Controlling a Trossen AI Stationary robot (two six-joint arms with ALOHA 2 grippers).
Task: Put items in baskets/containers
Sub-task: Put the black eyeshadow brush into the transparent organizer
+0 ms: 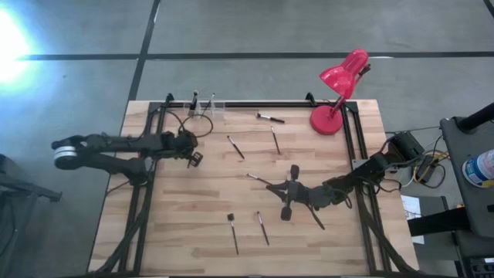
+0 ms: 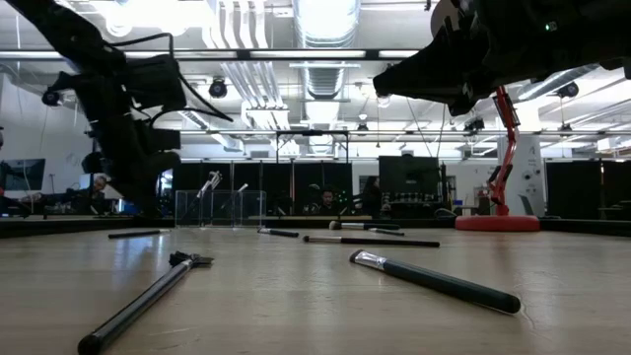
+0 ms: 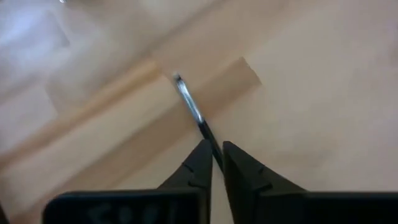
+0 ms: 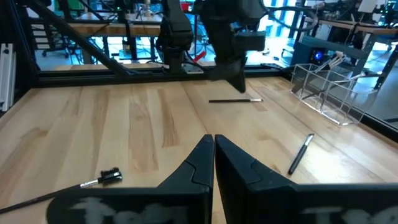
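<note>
Thin dark brushes lie flat about the table: [image 1: 235, 147], [image 1: 275, 140], [image 1: 270, 117], [image 1: 258, 180], [image 1: 233, 232], [image 1: 262, 228]; the nearest ones show in the low view [image 2: 138, 306], [image 2: 434, 281]. The clear joined containers [image 1: 203, 110] stand at the far edge with two brushes upright in them, and also show in the low view [image 2: 222, 207] and the right wrist view [image 4: 326, 87]. My left gripper [image 1: 194, 158] [image 3: 216, 152] is left of the table's centre, just opening, holding nothing. My right gripper [image 1: 279, 189] [image 4: 213, 146] hovers shut above the table's middle, holding nothing. My left gripper hovers over a thin dark brush on the table [image 3: 211, 144]. The brush lies on the wood below the fingers, and its silver ferrule end [image 3: 185, 96] shows past the fingertips.
A red desk lamp [image 1: 336, 93] stands on the far right corner. Black frame rails run along the table's left, right and far edges [image 1: 255, 103]. Cables and a box [image 1: 409, 150] sit off the right edge. Bare wood lies near the left and near edges.
</note>
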